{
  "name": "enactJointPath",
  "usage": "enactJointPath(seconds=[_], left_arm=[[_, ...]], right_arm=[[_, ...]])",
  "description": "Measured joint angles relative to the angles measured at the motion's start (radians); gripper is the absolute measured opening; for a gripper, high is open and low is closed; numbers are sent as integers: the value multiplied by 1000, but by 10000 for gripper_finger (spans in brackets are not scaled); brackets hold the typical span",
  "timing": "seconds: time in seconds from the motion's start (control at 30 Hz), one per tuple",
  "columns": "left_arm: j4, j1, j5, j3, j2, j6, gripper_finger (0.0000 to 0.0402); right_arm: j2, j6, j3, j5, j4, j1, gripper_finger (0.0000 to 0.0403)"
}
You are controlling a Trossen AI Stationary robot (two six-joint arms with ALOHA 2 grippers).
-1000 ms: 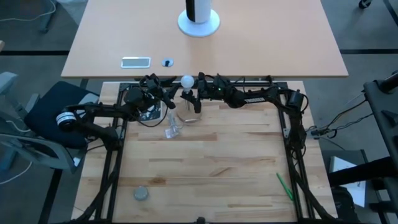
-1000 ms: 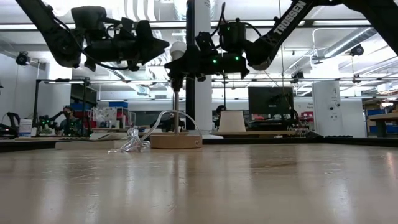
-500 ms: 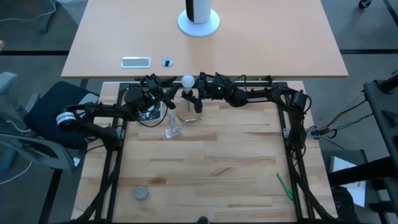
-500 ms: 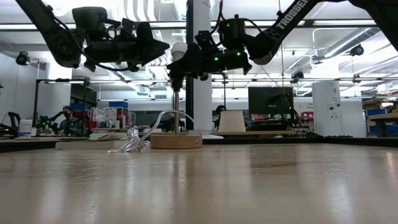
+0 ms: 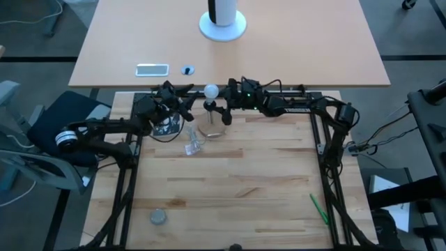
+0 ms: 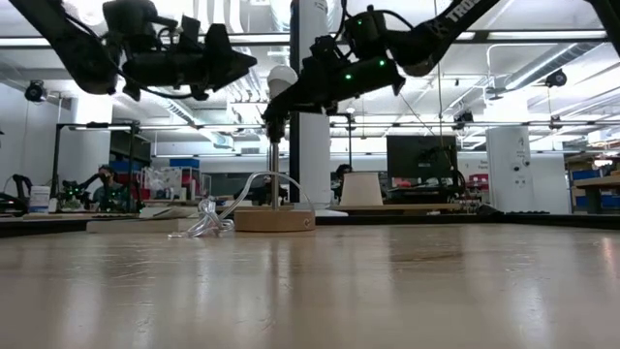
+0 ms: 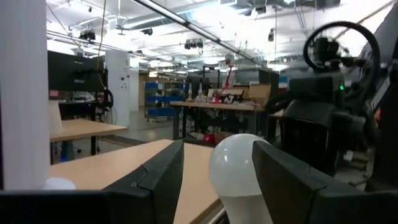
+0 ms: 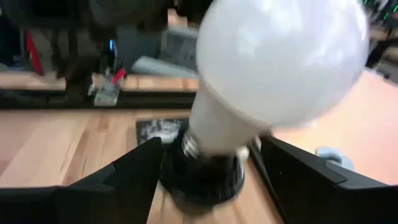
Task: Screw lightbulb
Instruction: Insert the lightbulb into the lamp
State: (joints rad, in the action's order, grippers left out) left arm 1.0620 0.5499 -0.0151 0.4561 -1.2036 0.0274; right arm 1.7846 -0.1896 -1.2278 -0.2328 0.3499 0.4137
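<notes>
The white frosted lightbulb [image 6: 282, 78] stands upright with its base in a black socket [image 8: 205, 174] on top of a thin post, which rises from a round wooden base [image 6: 274, 220] at the table's far edge. It also shows in the high view [image 5: 210, 90]. My left gripper [image 6: 254, 62] is open and level to the left of the globe. In its wrist view the globe [image 7: 239, 165] shows between and beyond its two fingers. My right gripper [image 6: 271, 111] is open and slants down from the right. Its fingers stand on either side of the socket. My left gripper touches nothing that I can see; its fingertips end just short of the globe. My right gripper's fingers [image 8: 134, 177] stand close on either side of the black socket below the bulb's neck, coming slanting down from the table's right. I cannot tell whether they touch it.
A small clear plastic piece [image 5: 191, 143] lies on the table just in front of the wooden base, beside the lamp's clear cord. A grey round thing [image 5: 158, 217] lies at the near left. A green stick [image 5: 319, 209] lies at the near right.
My right arm has drawn back toward the table's right, and its wrist has risen, so the gripper now tips down toward the socket instead of lying level. My left gripper has risen a little. The bulb and stand have kept still.
</notes>
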Motion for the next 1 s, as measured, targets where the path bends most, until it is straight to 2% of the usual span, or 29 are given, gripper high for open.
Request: enactJointPath(seconds=[0.13,0.23,0.33,0.4,0.53,0.7,0.8,1.0], left_arm=[[-124,5,-2,0,84,-55,183],[-279,5,12,2,153,-116,177],[-474,4,25,36,214,-181,148],[-543,5,25,64,230,-196,111],[-566,2,31,101,228,-242,17],[-586,0,54,133,213,-251,3],[-592,-5,109,137,181,-248,1],[-575,-8,107,138,128,-254,0]], right_arm=[[-39,-21,0,26,-112,9,262],[-82,-55,0,100,-240,23,254],[-132,-72,0,184,-322,53,238],[-159,-75,0,199,-318,80,219],[-182,-69,-2,135,-249,110,147],[-192,-90,-9,41,-227,96,21],[-186,-99,-9,34,-207,76,14],[-179,-123,-9,51,-191,72,2]])
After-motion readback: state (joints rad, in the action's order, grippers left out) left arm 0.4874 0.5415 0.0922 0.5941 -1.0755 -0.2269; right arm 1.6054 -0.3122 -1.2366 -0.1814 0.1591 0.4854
